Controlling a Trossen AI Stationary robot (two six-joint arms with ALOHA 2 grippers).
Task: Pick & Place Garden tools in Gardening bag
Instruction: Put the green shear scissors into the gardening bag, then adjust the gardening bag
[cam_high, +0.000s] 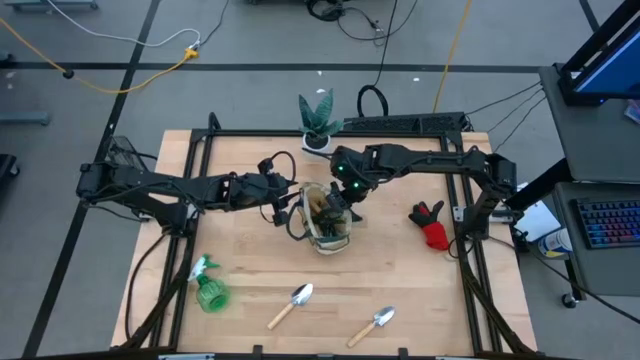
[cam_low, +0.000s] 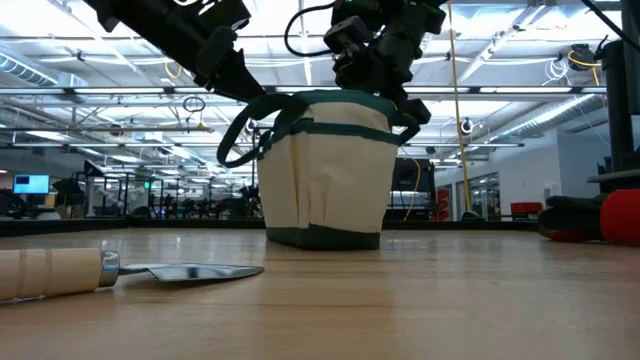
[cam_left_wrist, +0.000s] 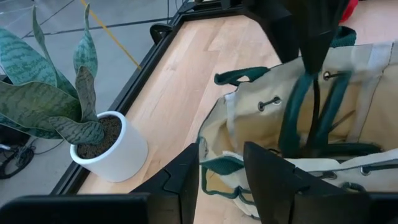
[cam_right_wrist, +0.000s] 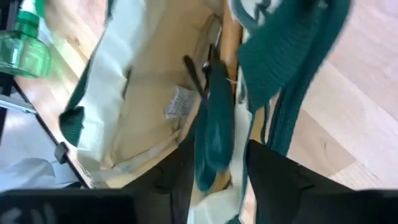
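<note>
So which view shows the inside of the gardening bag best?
The right wrist view: it looks straight into the gardening bag, showing the lining, a label and a teal-handled tool. The high view shows the inside only small and partly hidden by the grippers. The low view shows just the outside. The left wrist view shows the rim and handles.

Arms: you see two dark, matte-black jointed arms, the left arm (cam_high: 170, 188) and the right arm (cam_high: 430, 160), built of slim links with bulkier joint housings.
Lights: you can spot small green lights glowing on the right arm's wrist housing, just beside the gardening bag (cam_high: 328, 222).
Cables: you see thin black cables looping off both wrists near the bag.
Fingers: your wrist views show each arm's fingers (cam_left_wrist: 273, 180) as flat, black, blunt-edged plates.
</note>
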